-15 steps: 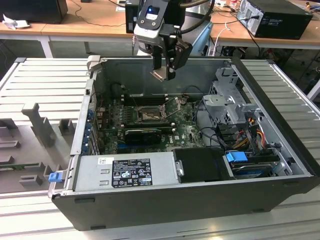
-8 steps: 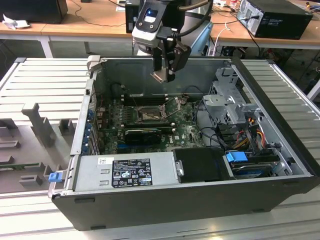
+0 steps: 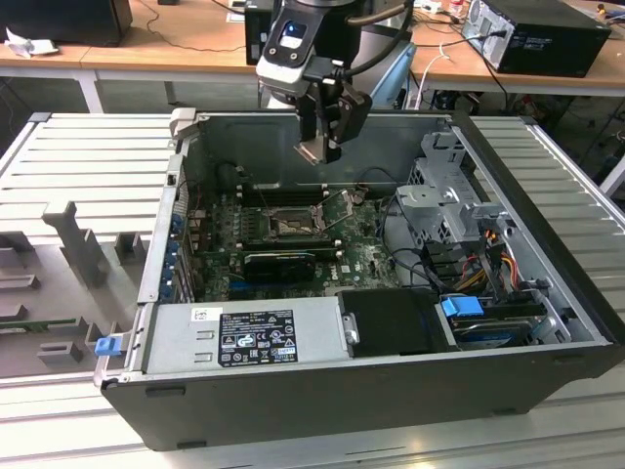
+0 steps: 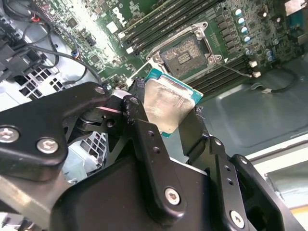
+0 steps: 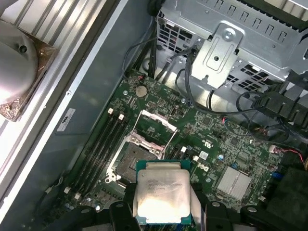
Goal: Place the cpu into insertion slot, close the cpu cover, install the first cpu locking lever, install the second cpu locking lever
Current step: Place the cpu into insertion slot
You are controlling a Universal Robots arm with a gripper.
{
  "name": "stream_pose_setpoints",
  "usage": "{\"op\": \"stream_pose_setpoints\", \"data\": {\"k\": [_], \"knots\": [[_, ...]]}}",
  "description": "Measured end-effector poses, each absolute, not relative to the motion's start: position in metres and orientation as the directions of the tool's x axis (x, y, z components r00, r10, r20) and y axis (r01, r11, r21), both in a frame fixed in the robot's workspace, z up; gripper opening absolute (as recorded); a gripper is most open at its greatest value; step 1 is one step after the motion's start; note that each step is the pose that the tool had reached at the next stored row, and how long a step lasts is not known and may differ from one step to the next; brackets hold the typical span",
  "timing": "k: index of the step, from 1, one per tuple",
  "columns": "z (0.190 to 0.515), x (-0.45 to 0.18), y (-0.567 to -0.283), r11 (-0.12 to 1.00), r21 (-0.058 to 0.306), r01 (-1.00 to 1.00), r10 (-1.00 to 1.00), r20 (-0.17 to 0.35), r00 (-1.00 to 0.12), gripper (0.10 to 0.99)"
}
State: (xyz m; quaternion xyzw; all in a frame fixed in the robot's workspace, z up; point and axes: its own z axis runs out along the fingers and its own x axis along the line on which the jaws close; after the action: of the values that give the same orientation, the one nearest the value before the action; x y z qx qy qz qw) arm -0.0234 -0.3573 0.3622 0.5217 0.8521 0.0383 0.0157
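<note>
One gripper hangs above the open PC case in the exterior view, clamped on the cpu. In both wrist views its two black fingers pinch opposite edges of the chip, metal top up w/ the green rim showing.

The insertion slot sits on the green board, below the gripper and a bit toward the exterior view's left, well apart from the chip. So the way in looks mostly straight down w/ a small sideways shift. The slot is bare, i.e. dark centre, no chip in it. The cpu cover stands swung up off the slot, so its frame doesn't bar the drop.

The chip is square, so no long axis; edge alignment is what counts. In the first wrist view its edges look turned vs. the slot's frame, though camera angle may explain part of that.

As for room, there is open air round the fingers, since the gripper is above the case rim and the walls are well apart. The drive cage is also well off to one side. The tight spot is prob. at the slot itself: memory slots run just beside it on two sides and the raised cover on another. Only the first step is in hand; the cover isn't closed yet.
</note>
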Motion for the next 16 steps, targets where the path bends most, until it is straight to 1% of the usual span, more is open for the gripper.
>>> {"op": "stream_pose_setpoints", "data": {"k": [7,9,16], "knots": [[0.3609,-0.0233,-0.3573,0.375,0.082,0.924,0.926,0.013,-0.377,0.525],[0.3605,-0.0234,-0.3573,0.332,0.082,0.94,0.942,0.013,-0.334,0.525],[0.3599,-0.0234,-0.3573,0.263,0.081,0.961,0.964,0.013,-0.265,0.525]]}}
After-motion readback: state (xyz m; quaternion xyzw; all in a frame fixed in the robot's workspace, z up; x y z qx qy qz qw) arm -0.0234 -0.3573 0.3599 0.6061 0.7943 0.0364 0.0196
